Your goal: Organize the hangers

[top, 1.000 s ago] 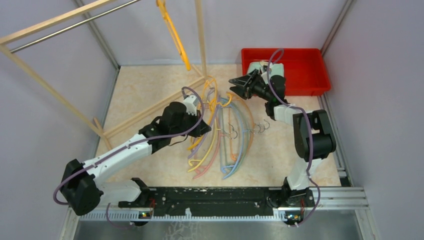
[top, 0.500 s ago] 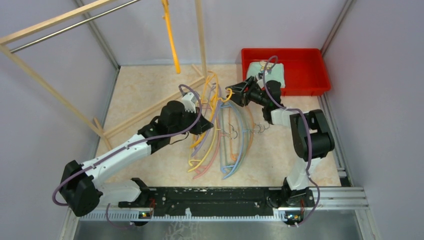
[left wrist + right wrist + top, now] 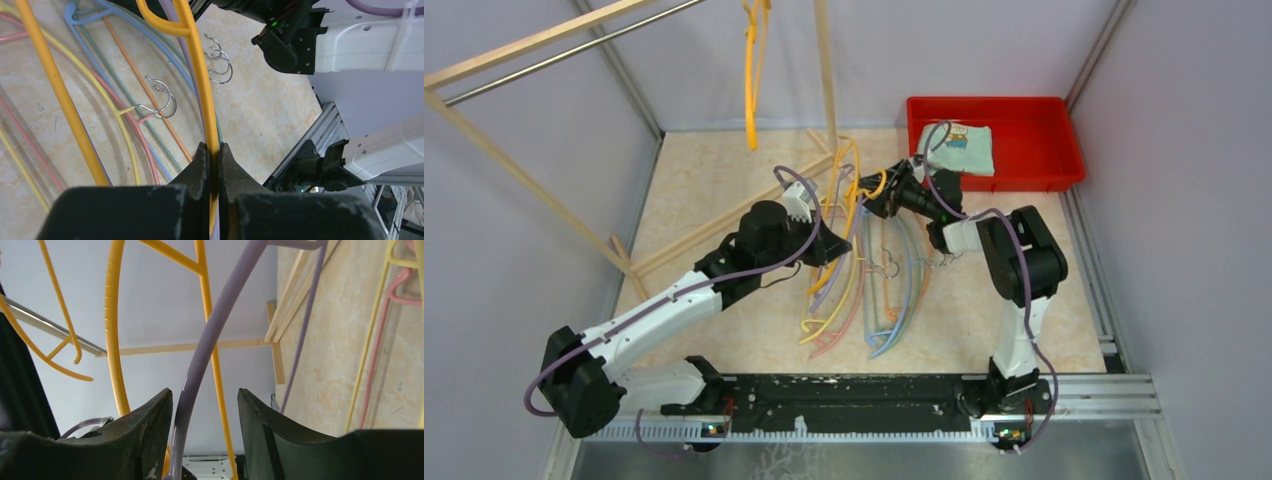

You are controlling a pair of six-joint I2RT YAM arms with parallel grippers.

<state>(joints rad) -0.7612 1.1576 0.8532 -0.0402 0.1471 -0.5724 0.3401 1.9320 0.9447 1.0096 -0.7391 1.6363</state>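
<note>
Yellow plastic hanger, top view: one yellow plastic hanger (image 3: 750, 90) hangs at the far side beside the pale wooden rack frame (image 3: 544, 190); its hook is out of frame.
Pile, top view: the other thin curved plastic hangers (image 3: 879, 300) lie overlapped mid-scene on the beige counter (image 3: 714, 170), hooks bunched together. The right arm reaches to the pile's far end, the left arm to its middle.
Red bin, top view: red plastic bin (image 3: 1064, 150) at far right, holding a folded cloth (image 3: 956, 148).
Left wrist view: left gripper (image 3: 212, 165) is clamped tight on the bar of an orange-yellow hanger (image 3: 200, 75), which is raised above the metal hooks (image 3: 159, 97) on the counter.
Right wrist view: right gripper (image 3: 205, 395) has its fingers apart. A pale purple hanger (image 3: 210, 340) runs between them, against one finger and not pinched.
Risk, tangling: purple and orange-yellow bars cross closely, so lifting one would likely drag the other or snag hooks.
Risk, slip: the unclamped purple hanger could slide out and drop back onto the pile.
Risk, collision: the two grippers work close together and could knock each other.
</note>
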